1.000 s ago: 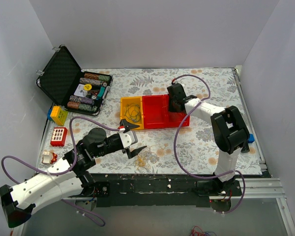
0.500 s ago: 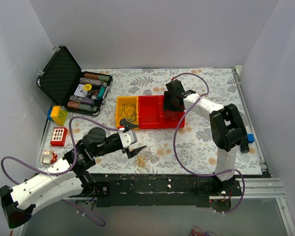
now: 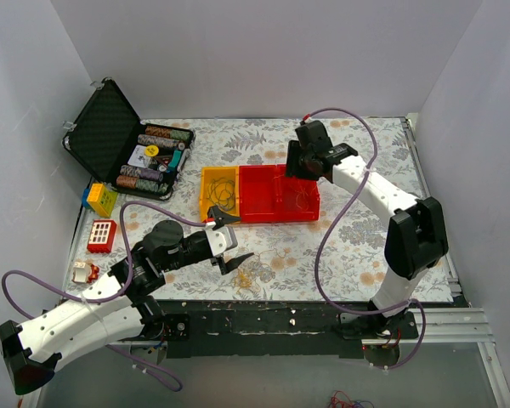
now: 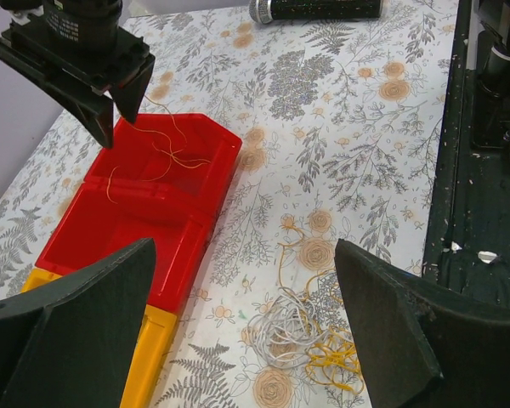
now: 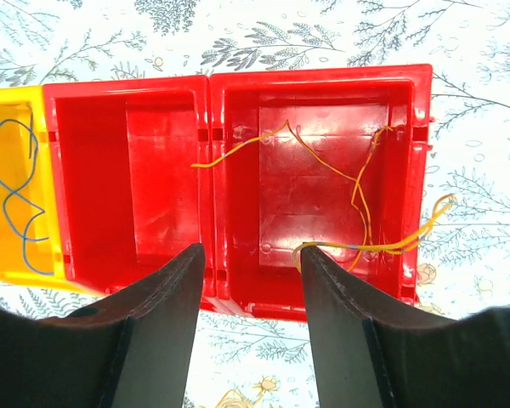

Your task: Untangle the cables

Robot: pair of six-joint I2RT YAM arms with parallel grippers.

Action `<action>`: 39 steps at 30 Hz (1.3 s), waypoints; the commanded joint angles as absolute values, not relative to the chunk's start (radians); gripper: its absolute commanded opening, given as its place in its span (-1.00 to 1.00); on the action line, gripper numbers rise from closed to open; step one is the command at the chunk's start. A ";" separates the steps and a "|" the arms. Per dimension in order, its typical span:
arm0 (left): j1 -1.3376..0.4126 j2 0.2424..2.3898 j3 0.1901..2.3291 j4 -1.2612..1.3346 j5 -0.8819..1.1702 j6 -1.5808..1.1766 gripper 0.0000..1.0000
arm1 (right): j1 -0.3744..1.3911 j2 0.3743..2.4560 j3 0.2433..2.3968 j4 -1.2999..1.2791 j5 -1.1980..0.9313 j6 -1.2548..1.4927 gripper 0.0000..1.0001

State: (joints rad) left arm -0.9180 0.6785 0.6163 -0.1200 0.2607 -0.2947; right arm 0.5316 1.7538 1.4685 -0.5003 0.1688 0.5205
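Note:
A tangle of white and yellow cables [image 4: 310,336] lies on the flowered cloth near the front edge, also the cables [image 3: 246,274] in the top view. My left gripper [image 4: 244,246] hovers open above it, nothing between its fingers. Loose tan-yellow cables [image 5: 361,191] lie in the right compartment of the red bin [image 5: 208,170]; one loop ends close by my right finger [image 5: 340,331]. A blue cable [image 5: 13,200] sits in the yellow bin [image 5: 0,272]. My right gripper [image 5: 253,251] is open and empty above the red bin's near wall, and in the top view the right gripper [image 3: 297,166] hangs over the bin's far right.
An open black case [image 3: 123,149] of poker chips stands at the back left. Toy blocks [image 3: 100,200], a red block [image 3: 101,235] and a small object [image 3: 83,272] lie along the left edge. A blue object [image 3: 432,240] sits by the right arm.
My right gripper has opened, left the tan-yellow cable in the red bin and lifted back. The bins slid slightly left. The left arm has not moved.

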 commanded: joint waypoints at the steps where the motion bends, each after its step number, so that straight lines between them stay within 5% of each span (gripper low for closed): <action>1: -0.911 0.667 0.641 -0.129 0.276 -0.290 0.72 | 0.532 1.671 1.497 -0.551 0.160 0.500 0.11; 17: -0.911 0.664 0.637 -0.118 0.275 -0.290 0.72 | 0.485 1.931 1.764 -0.730 -0.030 0.400 -0.32; 24: -0.905 0.658 0.630 -0.118 0.278 -0.295 0.73 | 0.471 1.921 1.799 -0.674 -0.054 0.379 -0.07; 30: -0.905 0.666 0.624 -0.117 0.279 -0.291 0.73 | 0.440 1.740 1.629 -0.505 -0.089 0.357 0.04; 35: -0.905 0.673 0.620 -0.112 0.284 -0.293 0.73 | 0.439 1.530 1.415 -0.370 -0.210 0.310 -0.21; 39: -0.905 0.678 0.621 -0.104 0.278 -0.287 0.74 | 0.445 1.390 1.186 -0.286 -0.293 0.279 0.12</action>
State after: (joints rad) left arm -0.9115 0.6773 0.6163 -0.1196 0.2733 -0.2947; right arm 0.4324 1.4830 1.3499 -0.4099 -0.1726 0.3355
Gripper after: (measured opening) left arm 0.868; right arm 0.482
